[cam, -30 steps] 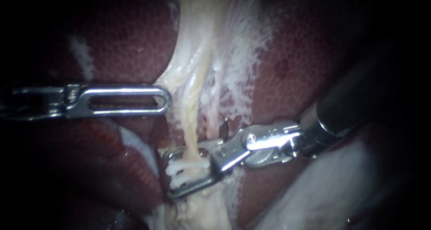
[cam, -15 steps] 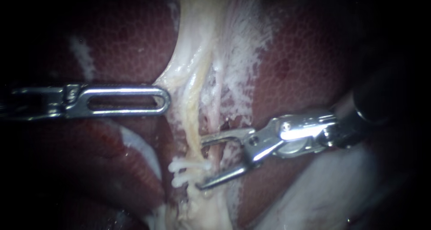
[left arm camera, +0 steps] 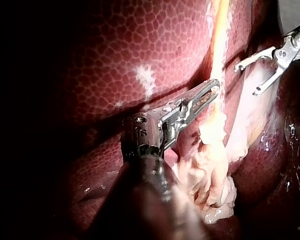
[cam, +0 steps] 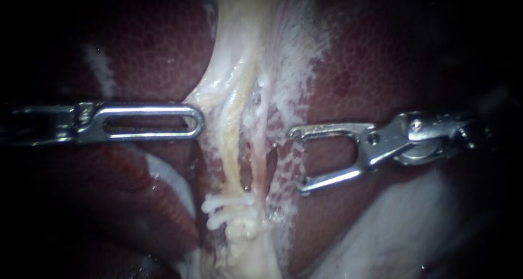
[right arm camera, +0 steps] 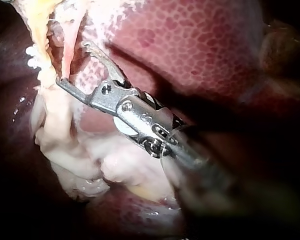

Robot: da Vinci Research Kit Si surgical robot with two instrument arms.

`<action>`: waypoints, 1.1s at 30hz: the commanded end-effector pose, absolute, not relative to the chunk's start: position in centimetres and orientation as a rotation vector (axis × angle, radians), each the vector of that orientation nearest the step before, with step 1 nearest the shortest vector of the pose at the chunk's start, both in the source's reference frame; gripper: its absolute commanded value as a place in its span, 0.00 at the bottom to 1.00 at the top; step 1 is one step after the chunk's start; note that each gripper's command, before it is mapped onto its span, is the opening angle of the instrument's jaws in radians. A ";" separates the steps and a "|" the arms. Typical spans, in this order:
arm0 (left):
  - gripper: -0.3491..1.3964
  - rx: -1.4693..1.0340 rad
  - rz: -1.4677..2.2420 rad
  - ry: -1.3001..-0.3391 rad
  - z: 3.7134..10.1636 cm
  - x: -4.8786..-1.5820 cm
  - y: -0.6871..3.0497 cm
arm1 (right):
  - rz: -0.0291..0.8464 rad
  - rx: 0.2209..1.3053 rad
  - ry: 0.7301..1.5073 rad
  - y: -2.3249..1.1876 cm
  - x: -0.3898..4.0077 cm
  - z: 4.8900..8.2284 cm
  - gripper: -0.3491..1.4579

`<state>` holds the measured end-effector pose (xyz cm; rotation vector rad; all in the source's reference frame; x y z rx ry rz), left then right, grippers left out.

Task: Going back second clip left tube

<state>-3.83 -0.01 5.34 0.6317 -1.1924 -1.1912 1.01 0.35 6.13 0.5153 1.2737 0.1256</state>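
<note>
1. The left instrument [cam: 200, 121] [left arm camera: 214, 87], a steel shaft tipped with long slotted jaws, is seen lying across the dark red, mottled liver [cam: 163, 44]. Its jaws are closed together. The edge of the pale, glistening membrane [cam: 218, 91] is pinched at their tip and drawn into a point towards it.
2. The left tube [cam: 233, 143], a yellowish cord, is shown running down the middle of the membrane. The right tube [cam: 260, 148], a thinner pink strand, lies just beside it, with a dark slit between the two.
3. Two small white bar-shaped clips [cam: 229, 209] [right arm camera: 32, 55] are seated across the lower end of the left tube. They lie one just under the other, above a ragged lump of pale tissue.
4. The right instrument [cam: 297, 160] [right arm camera: 72, 64] [left arm camera: 247, 80], of bright steel with two thin hooked jaws, is held over the white-flecked liver surface beside the right tube. It is apart from both tubes and from the clips. Its jaws are spread wide, and nothing is carried between them.
5. In the right wrist view, the clips are seen ahead of the spread jaws.
</note>
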 end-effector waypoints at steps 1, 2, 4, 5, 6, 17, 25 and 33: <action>0.00 0.631 -1.192 -1.192 5.34 -3.83 -0.01 | 0.127 0.514 1.273 0.37 0.98 6.09 0.52; 0.00 0.631 -1.192 -1.192 5.34 -3.83 -0.01 | 0.125 0.511 1.273 0.39 0.95 6.06 0.52; 0.00 0.631 -1.192 -1.192 5.34 -3.83 -0.01 | 0.124 0.511 1.274 0.42 0.90 6.00 0.52; 0.00 0.631 -1.192 -1.192 5.34 -3.83 -0.01 | 0.119 0.508 1.275 0.43 0.89 5.98 0.52; 0.00 0.631 -1.192 -1.192 5.35 -3.83 -0.01 | 0.120 0.510 1.275 0.44 0.87 5.96 0.52; 0.00 0.626 -1.191 -1.193 5.48 -3.89 0.01 | 0.115 0.507 1.277 0.44 0.85 5.95 0.52; 0.00 0.627 -1.213 -1.190 5.72 -3.99 0.03 | 0.115 0.507 1.277 0.44 0.85 5.94 0.52; 0.00 0.646 -1.204 -1.186 5.83 -4.20 -0.06 | 0.115 0.507 1.277 0.43 0.85 5.94 0.52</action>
